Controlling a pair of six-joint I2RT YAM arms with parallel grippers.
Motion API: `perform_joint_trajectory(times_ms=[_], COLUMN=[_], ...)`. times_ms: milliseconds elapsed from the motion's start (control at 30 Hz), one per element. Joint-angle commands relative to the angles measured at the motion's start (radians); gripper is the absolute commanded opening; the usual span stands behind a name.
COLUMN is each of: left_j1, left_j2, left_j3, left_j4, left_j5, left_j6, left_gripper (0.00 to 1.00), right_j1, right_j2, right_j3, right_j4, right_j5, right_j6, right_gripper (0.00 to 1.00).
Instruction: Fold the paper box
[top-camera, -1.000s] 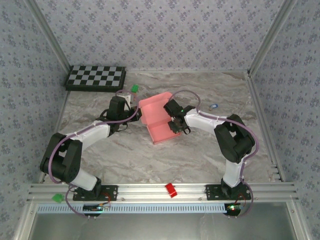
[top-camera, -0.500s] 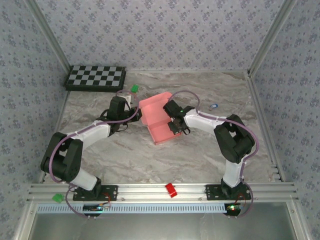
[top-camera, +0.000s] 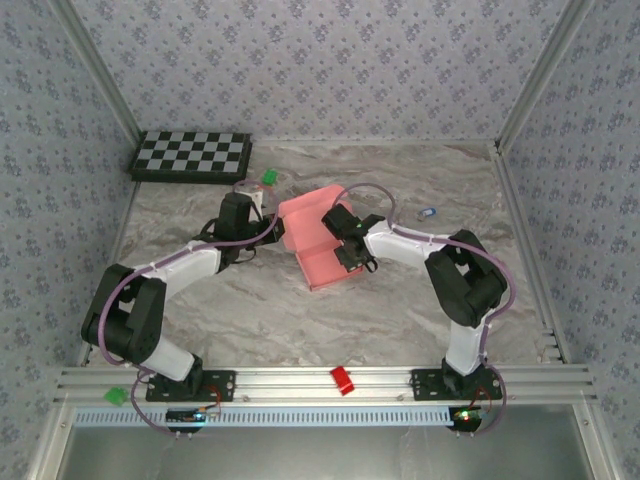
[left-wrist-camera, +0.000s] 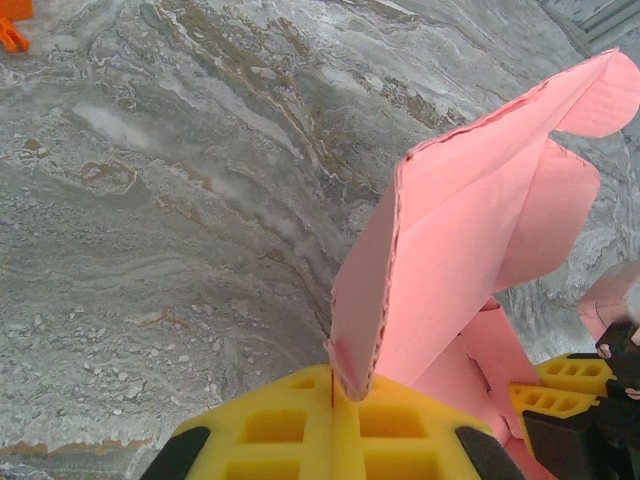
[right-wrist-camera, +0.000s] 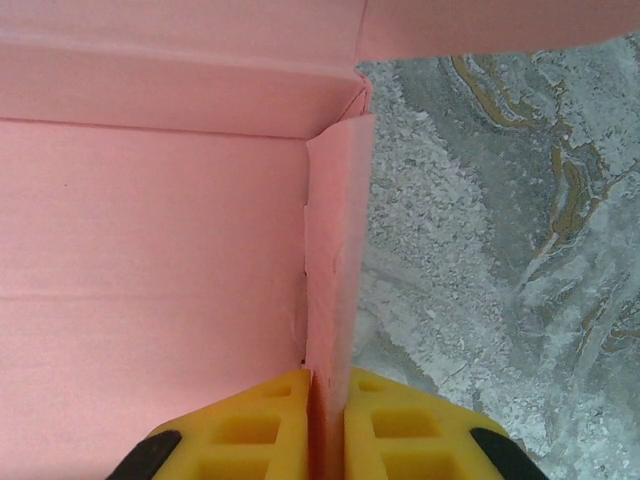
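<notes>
The pink paper box (top-camera: 318, 262) lies partly folded at the middle of the table, its back panel raised. My left gripper (top-camera: 270, 222) is at the box's left edge. In the left wrist view its yellow fingers (left-wrist-camera: 300, 420) are shut on the corner of an upright pink flap (left-wrist-camera: 470, 240). My right gripper (top-camera: 343, 240) is at the box's right side. In the right wrist view it (right-wrist-camera: 327, 390) is shut on the standing side wall (right-wrist-camera: 335, 250), with the box floor (right-wrist-camera: 150, 260) to its left. The right gripper's yellow fingers (left-wrist-camera: 565, 385) also appear low right in the left wrist view.
A checkerboard (top-camera: 192, 156) lies at the back left, with a small green piece (top-camera: 269, 178) near it. A small blue item (top-camera: 428, 213) sits right of the box. A red block (top-camera: 343, 380) rests on the front rail. Marble tabletop (top-camera: 400, 320) surrounds the box.
My right gripper has shifted slightly left along the box and closed tighter on the side wall. The left arm and its grip have stayed put.
</notes>
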Motion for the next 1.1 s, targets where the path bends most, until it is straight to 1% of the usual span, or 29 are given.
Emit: perform_joint_trajectory(times_ms=[0, 400, 733, 900, 1067], left_j1=[0.000, 0.000, 0.001, -0.001, -0.001], left_j2=[0.013, 0.020, 0.044, 0.058, 0.059], left_j3=[0.045, 0.051, 0.071, 0.077, 0.074], left_j4=[0.009, 0.011, 0.016, 0.026, 0.038], left_j5=[-0.002, 0.008, 0.050, 0.071, 0.079], left_j6=[0.013, 0.012, 0.021, 0.017, 0.015], left_gripper=[0.00, 0.00, 0.00, 0.00, 0.00], right_j1=[0.002, 0.006, 0.006, 0.005, 0.004], right_j2=[0.031, 0.051, -0.011, -0.035, -0.064], right_j3=[-0.004, 0.000, 0.000, -0.004, -0.014], right_j4=[-0.072, -0.075, -0.038, -0.032, -0.033], right_j5=[0.045, 0.064, 0.036, 0.033, 0.036], right_j6=[0.005, 0.021, 0.041, 0.051, 0.062], right_gripper=[0.14, 0.15, 0.17, 0.23, 0.32])
